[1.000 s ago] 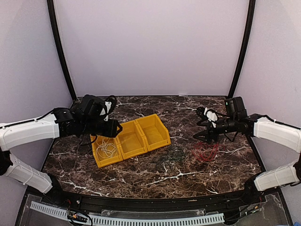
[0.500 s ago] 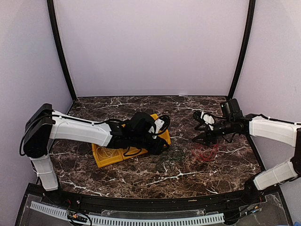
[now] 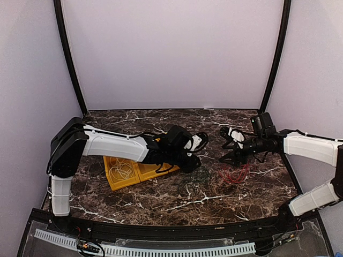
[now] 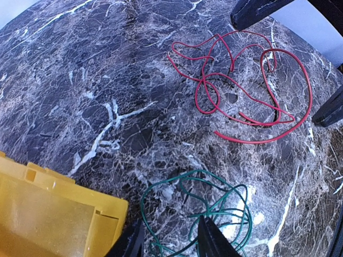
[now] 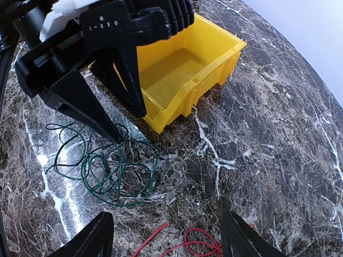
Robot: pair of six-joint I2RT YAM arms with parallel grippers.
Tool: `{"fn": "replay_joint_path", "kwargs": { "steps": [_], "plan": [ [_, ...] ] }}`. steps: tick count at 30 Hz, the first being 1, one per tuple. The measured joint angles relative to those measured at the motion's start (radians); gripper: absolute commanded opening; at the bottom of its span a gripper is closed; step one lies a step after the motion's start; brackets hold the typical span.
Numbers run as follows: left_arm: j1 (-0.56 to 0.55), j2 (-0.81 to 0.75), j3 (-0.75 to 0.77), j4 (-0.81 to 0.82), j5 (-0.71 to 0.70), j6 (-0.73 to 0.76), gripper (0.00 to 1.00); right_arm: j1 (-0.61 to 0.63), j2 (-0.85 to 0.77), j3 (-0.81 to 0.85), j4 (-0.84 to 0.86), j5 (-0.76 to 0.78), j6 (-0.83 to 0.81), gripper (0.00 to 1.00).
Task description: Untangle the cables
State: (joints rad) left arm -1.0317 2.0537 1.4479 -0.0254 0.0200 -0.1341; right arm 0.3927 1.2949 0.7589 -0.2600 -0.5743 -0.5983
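A green cable (image 4: 214, 209) lies in a loose coil on the marble table, just right of the yellow bins; no black one shows. My left gripper (image 4: 170, 243) is open, low over the coil's near edge, with strands between its fingers. It also shows in the right wrist view (image 5: 127, 126) above the green cable (image 5: 107, 171). The red cable (image 4: 241, 91) lies apart, further right. My right gripper (image 5: 165, 246) is wide open and empty, above the red cable (image 5: 198, 241). The white cable (image 3: 122, 170) lies in the leftmost bin.
Three joined yellow bins (image 3: 115, 182) stand left of centre; my left arm crosses over them. The nearest bin's corner (image 4: 48, 214) is close beside my left fingers. Black frame posts stand at both back corners.
My left arm has swung from the leftmost bin rightward across the bins to the green cable. My right gripper has shifted only slightly.
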Motion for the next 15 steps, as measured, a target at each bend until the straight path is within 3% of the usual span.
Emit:
{"fn": "replay_joint_path", "kwargs": {
  "steps": [7,15],
  "plan": [
    [0.000,0.040,0.036,-0.033,0.037,0.017,0.24,0.000,0.000,0.000,-0.003,0.002,-0.007,0.70],
    [0.000,0.043,0.042,-0.074,0.051,0.026,0.34,0.000,0.003,0.000,-0.003,0.002,-0.011,0.70]
  ]
}}
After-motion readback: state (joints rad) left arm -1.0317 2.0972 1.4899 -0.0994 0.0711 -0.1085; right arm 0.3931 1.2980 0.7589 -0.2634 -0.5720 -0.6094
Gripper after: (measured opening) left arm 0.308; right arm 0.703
